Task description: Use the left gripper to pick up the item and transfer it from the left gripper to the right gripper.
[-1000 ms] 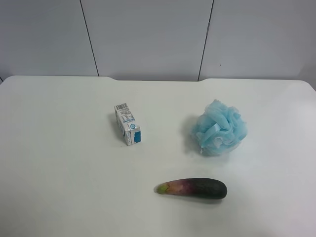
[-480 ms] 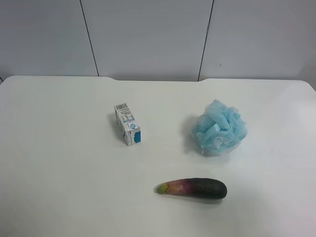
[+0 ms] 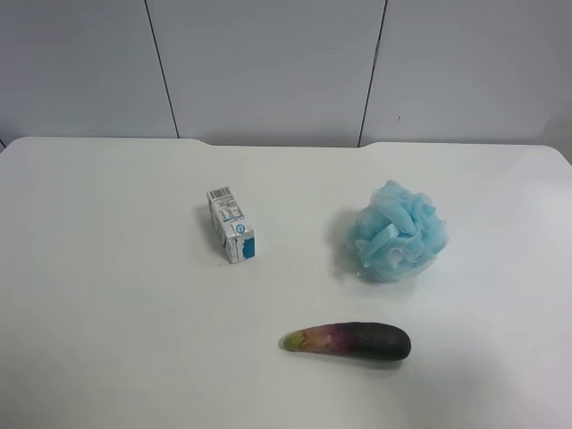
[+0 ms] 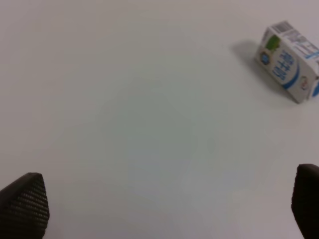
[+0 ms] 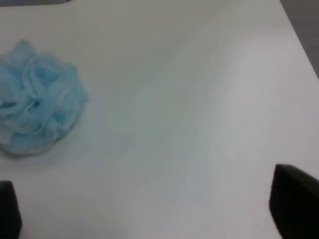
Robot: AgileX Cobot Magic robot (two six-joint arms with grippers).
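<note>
- Left gripper point(image 4: 159, 209): jaws spread wide, holding nothing, raised over bare desk point(image 4: 129, 124). Only the dark fingertips point(image 4: 25, 204) show.
- Carton point(image 4: 289, 67) lies well ahead of it, off to one side.
- Right gripper point(image 5: 149, 209): also spread wide and unloaded, above the desk; bath puff point(image 5: 37, 109) ahead of one finger.
- Eggplant point(image 3: 349, 340) lies flat on the desk, apart from both grippers, seen in neither wrist view.
</note>
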